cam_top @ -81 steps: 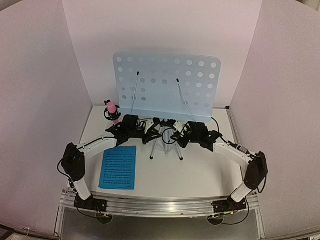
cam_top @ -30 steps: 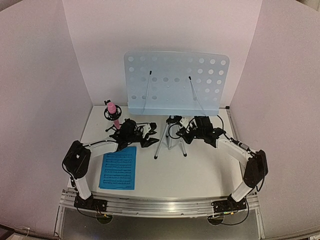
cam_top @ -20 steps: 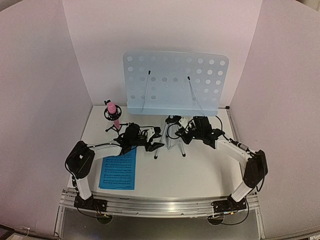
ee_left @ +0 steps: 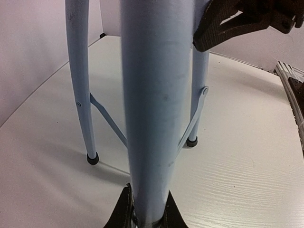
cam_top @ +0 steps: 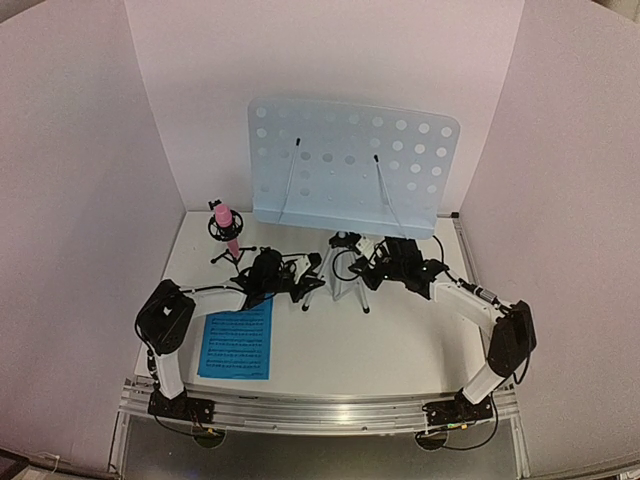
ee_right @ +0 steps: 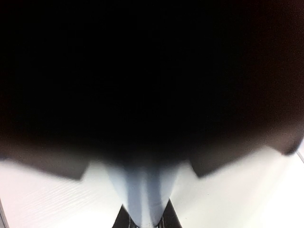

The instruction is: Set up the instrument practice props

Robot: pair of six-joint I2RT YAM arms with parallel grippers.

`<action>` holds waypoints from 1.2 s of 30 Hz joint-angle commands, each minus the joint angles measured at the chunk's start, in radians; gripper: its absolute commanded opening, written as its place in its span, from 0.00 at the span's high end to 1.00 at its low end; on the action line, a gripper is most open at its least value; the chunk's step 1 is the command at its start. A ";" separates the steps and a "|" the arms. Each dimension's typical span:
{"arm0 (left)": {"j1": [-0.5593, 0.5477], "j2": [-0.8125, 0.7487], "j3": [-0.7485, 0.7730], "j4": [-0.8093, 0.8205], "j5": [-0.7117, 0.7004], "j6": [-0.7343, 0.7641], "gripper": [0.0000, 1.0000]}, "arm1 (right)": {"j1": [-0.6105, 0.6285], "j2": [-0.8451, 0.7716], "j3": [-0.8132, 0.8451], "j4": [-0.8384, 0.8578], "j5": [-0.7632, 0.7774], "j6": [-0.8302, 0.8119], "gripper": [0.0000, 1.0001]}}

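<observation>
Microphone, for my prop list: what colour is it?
The microphone is pink, clearest in the top external view.

L tool, R tool clamping tripod

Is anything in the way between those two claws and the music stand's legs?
Nothing visible. The left gripper and right gripper each have a leg of the tripod between their jaws. The pink microphone stands apart, off to the left.

- tripod stands between the left gripper and the right gripper, a leg inside each one's fingers;
- desk rises behind and above both;
- sheet lies on the table, before and left of the left gripper;
- microphone stands behind it, further left
</observation>
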 commanded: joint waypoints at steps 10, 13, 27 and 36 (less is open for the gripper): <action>0.056 -0.199 -0.058 -0.324 0.035 0.078 1.00 | -0.060 -0.062 0.065 -0.477 0.149 -0.152 1.00; 0.055 -0.206 -0.085 -0.321 0.046 0.087 1.00 | -0.058 -0.062 0.070 -0.517 0.150 -0.155 1.00; 0.053 -0.235 -0.159 -0.413 0.017 0.218 1.00 | 0.003 -0.089 0.013 -0.669 0.323 -0.249 1.00; 0.067 -0.257 -0.125 -0.498 0.026 0.258 1.00 | -0.030 -0.098 -0.011 -0.701 0.339 -0.285 1.00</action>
